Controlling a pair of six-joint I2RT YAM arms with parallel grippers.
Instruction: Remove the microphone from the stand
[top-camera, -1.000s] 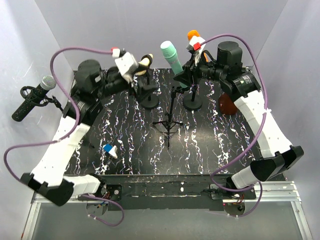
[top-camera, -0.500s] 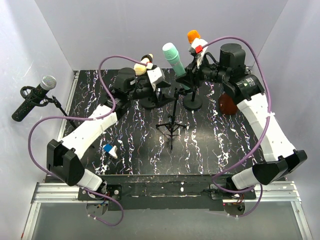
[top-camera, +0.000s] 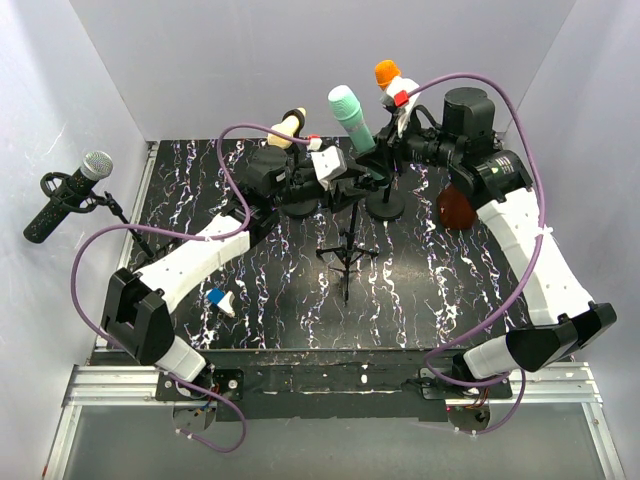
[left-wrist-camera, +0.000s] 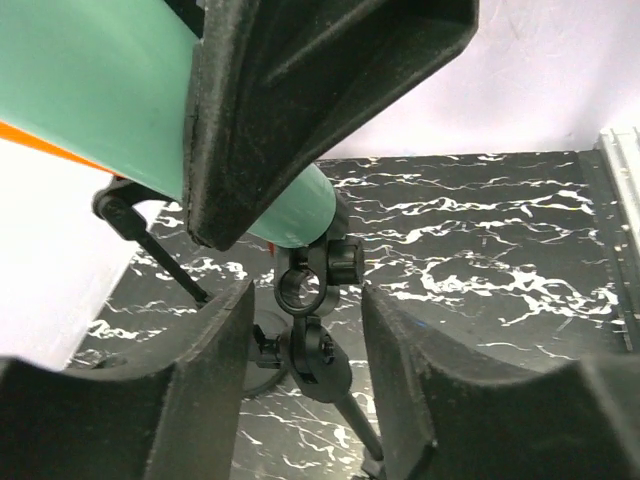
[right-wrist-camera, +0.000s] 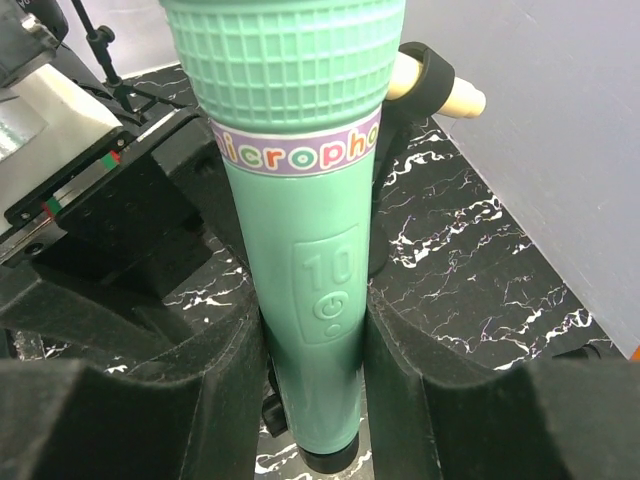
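My right gripper (right-wrist-camera: 312, 335) is clamped on the green microphone (right-wrist-camera: 310, 250), one black pad pressed against each side of its lower body, in the centre of the right wrist view. A purple band (right-wrist-camera: 300, 145) below the mesh head carries coloured letters; I can read "icropho", and the rest wraps out of sight. Moulded into the body under it are "10" and a power symbol. In the top view the microphone stands tilted at upper centre of the frame, seated on the tripod stand (top-camera: 343, 250), whose legs are over the black, white-veined worktop (top-camera: 420, 300). My left gripper (left-wrist-camera: 305, 345) is partly spread, its fingers (left-wrist-camera: 200, 400) on either side of the stand's clip (left-wrist-camera: 310, 290) with a gap on both sides, touching nothing I can see. It is crowded up there: a beige microphone (top-camera: 290, 124) just left of my left wrist, an orange-headed microphone (top-camera: 386, 72) just right of the green one, and two round stand bases close behind. The lower half of the worktop has open room, with only a small blue and white piece (top-camera: 220, 299) at lower left. A grey microphone (top-camera: 70, 195) hangs beyond the worktop's left edge, near the white wall (top-camera: 60, 100).
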